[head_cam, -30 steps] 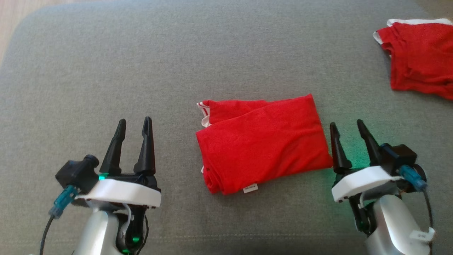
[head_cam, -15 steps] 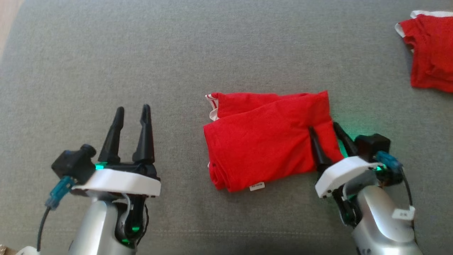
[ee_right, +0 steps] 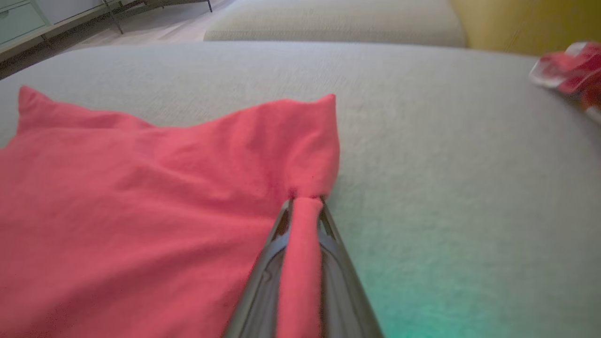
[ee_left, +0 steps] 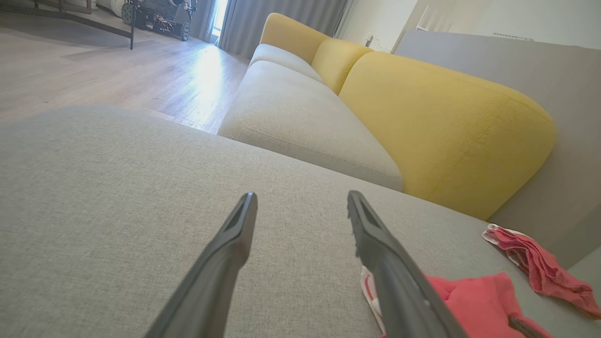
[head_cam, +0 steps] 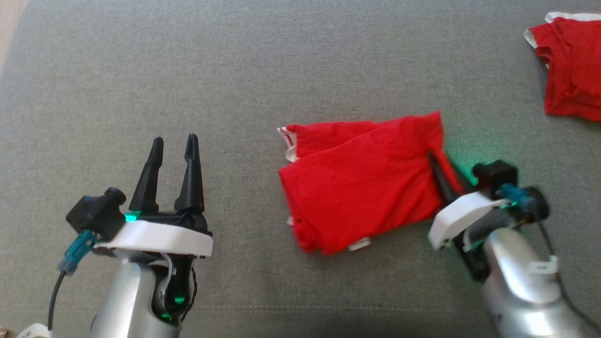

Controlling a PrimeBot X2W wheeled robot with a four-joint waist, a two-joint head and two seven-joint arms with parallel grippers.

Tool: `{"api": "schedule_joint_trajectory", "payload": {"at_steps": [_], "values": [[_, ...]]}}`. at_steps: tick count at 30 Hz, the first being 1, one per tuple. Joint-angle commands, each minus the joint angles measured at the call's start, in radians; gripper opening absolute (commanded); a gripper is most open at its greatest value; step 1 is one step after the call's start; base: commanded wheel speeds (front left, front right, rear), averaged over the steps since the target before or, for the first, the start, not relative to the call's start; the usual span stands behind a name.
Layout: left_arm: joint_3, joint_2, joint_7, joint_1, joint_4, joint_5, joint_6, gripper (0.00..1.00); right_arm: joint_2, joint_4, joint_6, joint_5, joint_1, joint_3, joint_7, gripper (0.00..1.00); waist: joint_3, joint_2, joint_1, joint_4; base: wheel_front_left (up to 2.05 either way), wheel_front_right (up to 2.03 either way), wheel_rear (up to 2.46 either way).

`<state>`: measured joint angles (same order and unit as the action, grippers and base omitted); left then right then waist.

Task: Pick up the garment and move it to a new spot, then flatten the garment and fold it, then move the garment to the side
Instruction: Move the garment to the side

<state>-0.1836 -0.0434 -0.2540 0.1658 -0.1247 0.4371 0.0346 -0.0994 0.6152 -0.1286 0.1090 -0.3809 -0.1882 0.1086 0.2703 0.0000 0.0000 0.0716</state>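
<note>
Lying near the middle of the grey fabric seat cushion (head_cam: 225,70), toward its near edge: one folded red garment (head_cam: 361,183), soft knit, roughly rectangular. White-striped trim (head_cam: 287,141) at its far left corner; small white label (head_cam: 359,244) on its near edge.

Changed within the last second: the right gripper (head_cam: 436,162), which stood wide open just beside the garment's right edge, now has its jaws drawn nearly together on a pinch of that edge. The garment has turned slightly on the cushion, right end nudged toward the far edge.

Reading: folding looks finished, and the grip seems to be taken for the last step, the move to the side. A hold on one edge alone may drag the fold open.

Left gripper (head_cam: 174,138): jaws fully apart, nothing between them, over bare cushion well left of the garment.

Second red garment (head_cam: 570,65): loosely heaped, by the cushion's far right edge, well apart.

View notes: the right wrist view shows a ridge of red cloth squeezed between the two fingers, where the head view shows one dark finger lying on the cloth. The left wrist view adds yellow back cushions (ee_left: 446,126) and a wooden floor (ee_left: 94,70) beyond the far edge.
</note>
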Motion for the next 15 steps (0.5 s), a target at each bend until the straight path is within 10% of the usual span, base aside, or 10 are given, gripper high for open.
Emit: {"api": "schedule_joint_trajectory", "payload": {"at_steps": [1,15], "values": [[0.029,-0.007,-0.008,0.035,0.035,-0.002,-0.002,1.0,-0.03,-0.049,-0.002,-0.023,-0.046,-0.005,0.029,0.0,-0.003,0.0,0.0,-0.005,0.0,0.0,0.0],[0.0,-0.007,-0.008,0.155,0.085,-0.047,0.025,1.0,-0.284,-0.225,-0.002,-0.018,-0.299,-0.072,-0.027,0.0,0.078,0.0,0.0,-0.093,0.0,0.0,0.0]]}}
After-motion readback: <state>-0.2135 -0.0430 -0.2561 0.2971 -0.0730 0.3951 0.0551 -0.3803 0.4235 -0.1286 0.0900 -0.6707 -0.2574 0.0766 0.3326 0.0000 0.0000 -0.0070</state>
